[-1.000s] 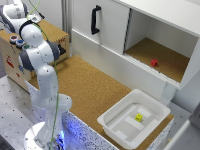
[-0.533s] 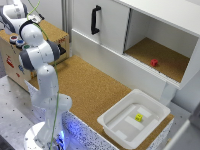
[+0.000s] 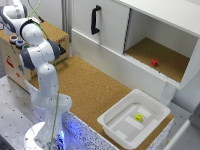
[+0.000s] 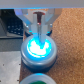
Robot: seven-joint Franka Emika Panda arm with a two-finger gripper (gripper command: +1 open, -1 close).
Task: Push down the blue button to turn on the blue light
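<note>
- Wrist view: the grey two-fingered gripper (image 4: 39,29) stands directly over the small round blue push-button cap with a pale rim (image 4: 38,48). The fingers are drawn together with no visible gap, nothing between them, and their tips are at or on the cap's upper face; actual contact cannot be confirmed.
- The blue button glows bright cyan across its face and set in a wide round grey housing (image 4: 27,58). Judged: the light appears lit, so the press is at or near completion.
- A round green cap (image 4: 37,80) shows partly just beside the grey housing.
- Exterior view: the white jointed robot arm (image 3: 37,55) reaches to a brown cardboard-coloured box (image 3: 30,50) at the exterior view's left, where small round caps (image 3: 16,40) sit on the top face. Their colours are too small to separate reliably, and the gripper is hidden behind the arm.
- Risk: tips look slightly off the cap's centre toward its far rim. Further downward force could slide them off onto the housing.
- Risk: if the switch is momentary, lifting early may drop the light; this cannot be judged from the pictures.
- Risk: any sideways drift on withdrawal could strike the neighbouring green cap.
- Risk: excess downward force may shift or tip the box, whose fixing is not visible.
</note>
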